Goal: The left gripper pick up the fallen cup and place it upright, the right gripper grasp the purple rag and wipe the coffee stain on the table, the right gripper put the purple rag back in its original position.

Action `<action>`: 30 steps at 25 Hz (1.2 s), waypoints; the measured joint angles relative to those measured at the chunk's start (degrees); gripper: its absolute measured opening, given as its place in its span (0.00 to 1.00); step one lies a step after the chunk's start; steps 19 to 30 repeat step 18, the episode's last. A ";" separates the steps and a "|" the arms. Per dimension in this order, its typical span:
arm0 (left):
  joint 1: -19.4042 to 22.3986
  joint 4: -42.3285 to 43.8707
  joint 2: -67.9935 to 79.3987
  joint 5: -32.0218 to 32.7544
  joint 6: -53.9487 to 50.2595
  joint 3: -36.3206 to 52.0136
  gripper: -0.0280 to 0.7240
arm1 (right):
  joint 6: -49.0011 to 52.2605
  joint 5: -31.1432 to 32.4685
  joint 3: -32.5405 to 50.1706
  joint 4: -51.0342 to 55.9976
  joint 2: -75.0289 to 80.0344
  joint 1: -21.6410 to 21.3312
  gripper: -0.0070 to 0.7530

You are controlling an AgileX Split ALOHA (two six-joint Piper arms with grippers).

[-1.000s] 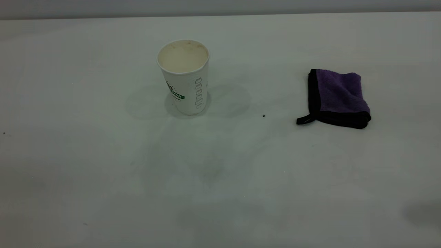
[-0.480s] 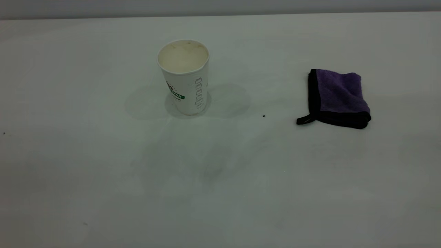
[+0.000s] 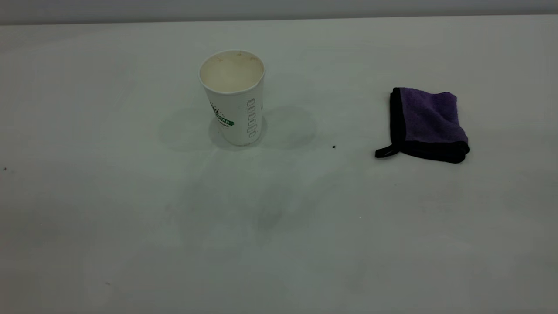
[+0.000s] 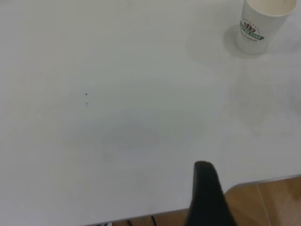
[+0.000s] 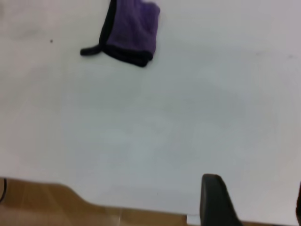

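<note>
The paper coffee cup (image 3: 233, 98) stands upright, left of centre in the upper half of the exterior view, its mouth open to the camera and nothing touching it. It has not shifted over the last second. The same holds for the purple rag (image 3: 425, 124), which lies folded at the right of the frame, well apart from the cup, with its black loop tag pointing toward the lower left. Between them is only a tiny dark speck (image 3: 334, 147); no glossy drop of coffee shows anywhere on the white surface (image 3: 87, 218).

The one change is a soft shadow that lay at the lower right corner a second ago and is now gone, which suggests the right arm has drawn back out of the exterior view. With the cup up, the stain not visible and the rag lying free, the task looks finished or very nearly so.

Neither arm shows in the exterior view. The left gripper (image 4: 207, 197) hangs over the near edge of the surface, far from the cup (image 4: 261, 21); its jaws are apart. The right gripper (image 5: 254, 190) hovers likewise at the near edge, far from the rag (image 5: 129, 33), jaws apart and holding nothing.
</note>
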 joint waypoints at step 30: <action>0.00 0.00 0.00 0.00 0.00 0.00 0.77 | 0.06 0.69 0.00 0.83 -10.02 -1.29 0.59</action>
